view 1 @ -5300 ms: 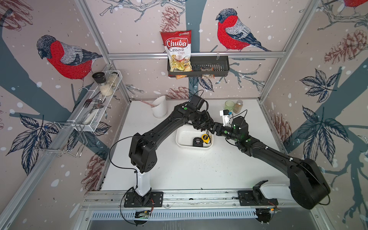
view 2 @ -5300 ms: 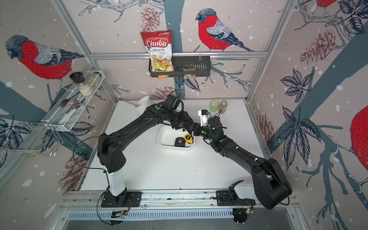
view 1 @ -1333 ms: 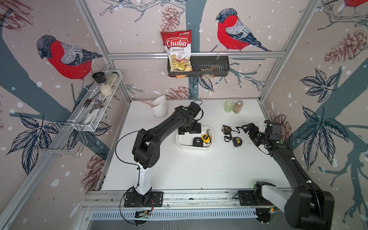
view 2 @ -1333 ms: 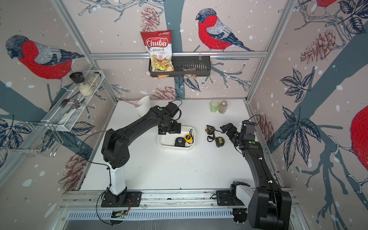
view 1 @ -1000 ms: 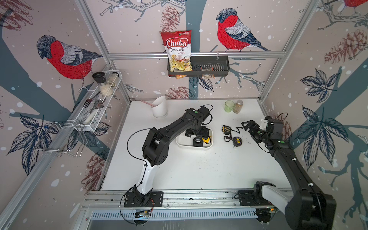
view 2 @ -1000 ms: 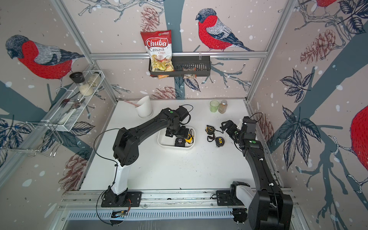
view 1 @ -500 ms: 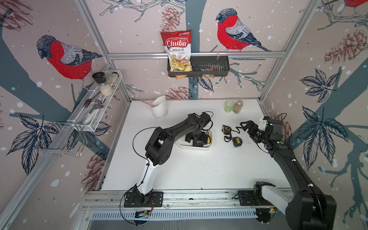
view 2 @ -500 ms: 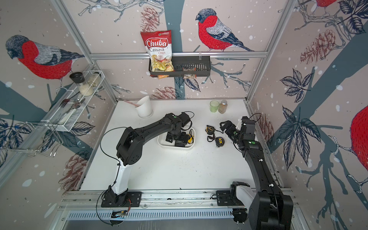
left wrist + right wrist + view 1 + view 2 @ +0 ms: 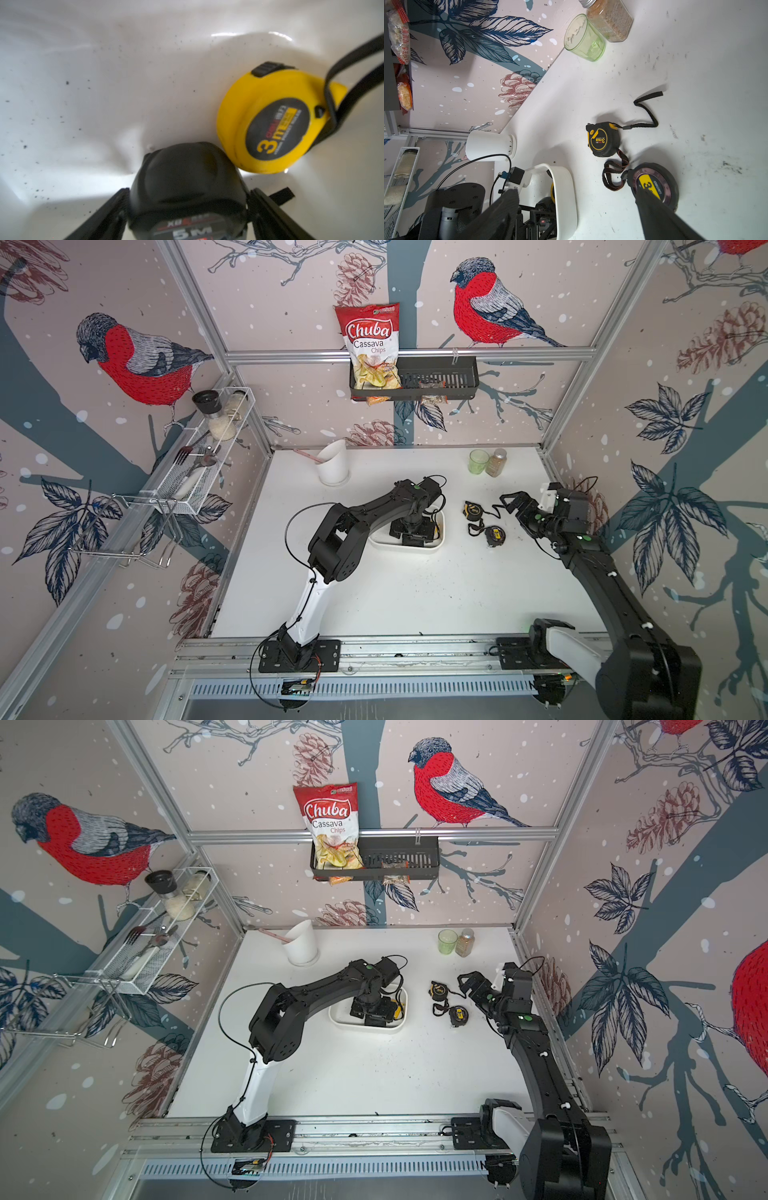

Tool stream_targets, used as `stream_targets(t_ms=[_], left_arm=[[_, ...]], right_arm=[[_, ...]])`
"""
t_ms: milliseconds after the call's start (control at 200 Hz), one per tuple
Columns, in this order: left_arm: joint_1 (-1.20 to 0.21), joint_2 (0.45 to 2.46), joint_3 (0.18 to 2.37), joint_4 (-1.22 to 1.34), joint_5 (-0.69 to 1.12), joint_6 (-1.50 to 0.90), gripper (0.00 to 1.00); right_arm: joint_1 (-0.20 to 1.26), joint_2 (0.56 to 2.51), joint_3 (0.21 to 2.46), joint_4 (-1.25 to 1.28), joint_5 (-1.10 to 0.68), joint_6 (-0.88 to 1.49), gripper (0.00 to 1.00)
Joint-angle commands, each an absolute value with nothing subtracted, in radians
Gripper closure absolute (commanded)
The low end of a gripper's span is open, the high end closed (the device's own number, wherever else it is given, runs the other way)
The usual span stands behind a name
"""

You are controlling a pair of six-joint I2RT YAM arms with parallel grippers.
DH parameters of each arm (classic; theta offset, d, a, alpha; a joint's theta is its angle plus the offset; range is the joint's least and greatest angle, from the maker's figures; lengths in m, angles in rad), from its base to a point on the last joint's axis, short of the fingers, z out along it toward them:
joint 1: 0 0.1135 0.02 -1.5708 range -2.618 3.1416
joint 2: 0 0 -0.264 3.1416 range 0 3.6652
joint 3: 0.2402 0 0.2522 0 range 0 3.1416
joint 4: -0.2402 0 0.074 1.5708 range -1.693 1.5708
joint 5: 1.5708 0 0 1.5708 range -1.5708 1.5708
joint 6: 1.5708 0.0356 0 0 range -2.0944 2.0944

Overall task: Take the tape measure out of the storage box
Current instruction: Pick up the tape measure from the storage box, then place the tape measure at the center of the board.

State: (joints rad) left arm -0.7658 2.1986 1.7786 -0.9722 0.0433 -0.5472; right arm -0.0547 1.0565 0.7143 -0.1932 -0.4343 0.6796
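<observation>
The left wrist view cut off the black tape (image 9: 182,176) at its label and blurred the yellow tape's (image 9: 270,124) print. Whether the left gripper's (image 9: 189,193) fingers (image 9: 115,205) pressed the black tape was unclear. In both top views that gripper hid most of the box (image 9: 415,549) floor.

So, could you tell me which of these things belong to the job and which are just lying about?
Job: storage box; black tape measure between the left fingers; yellow tape measure in the box; squarish tape measure and round tape measure on the table.
Lying about: white cup, green glass, spice jar, chips bag, black basket, wire rack.
</observation>
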Motion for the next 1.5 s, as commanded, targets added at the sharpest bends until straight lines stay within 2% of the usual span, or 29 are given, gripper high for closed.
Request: stream_targets(t_ms=[0, 115, 340, 455, 740, 985, 1186, 1496], left_arm=[[-0.766, 2.203, 1.777, -0.968, 0.014, -0.546, 0.17], [-0.765, 2.2, 1.775, -0.969, 0.011, -0.546, 0.31], [-0.761, 2.184, 1.794, -0.99, 0.001, -0.54, 0.78], [-0.741, 2.14, 1.838, -1.034, -0.033, -0.538, 0.9], [-0.667, 2.074, 2.031, -1.137, 0.004, -0.551, 0.99], [-0.623, 2.04, 2.109, -1.063, 0.217, -0.677, 1.0], [-0.627, 1.986, 2.034, -0.936, 0.409, -0.792, 1.0], [-0.634, 1.931, 1.923, -0.8, 0.499, -0.932, 1.0]], right_arm=[[-0.054, 1.064, 0.712, -0.166, -0.449, 0.678, 0.07], [-0.055, 1.072, 0.712, -0.162, -0.453, 0.68, 0.07], [-0.055, 1.084, 0.712, -0.149, -0.468, 0.682, 0.09], [-0.053, 1.092, 0.703, -0.145, -0.495, 0.671, 0.09], [0.038, 1.148, 0.692, -0.112, -0.594, 0.628, 0.1], [0.245, 1.162, 0.67, 0.016, -0.632, 0.63, 0.1], [0.331, 1.174, 0.643, 0.202, -0.584, 0.666, 0.1], [0.442, 1.199, 0.689, 0.324, -0.511, 0.627, 0.09]])
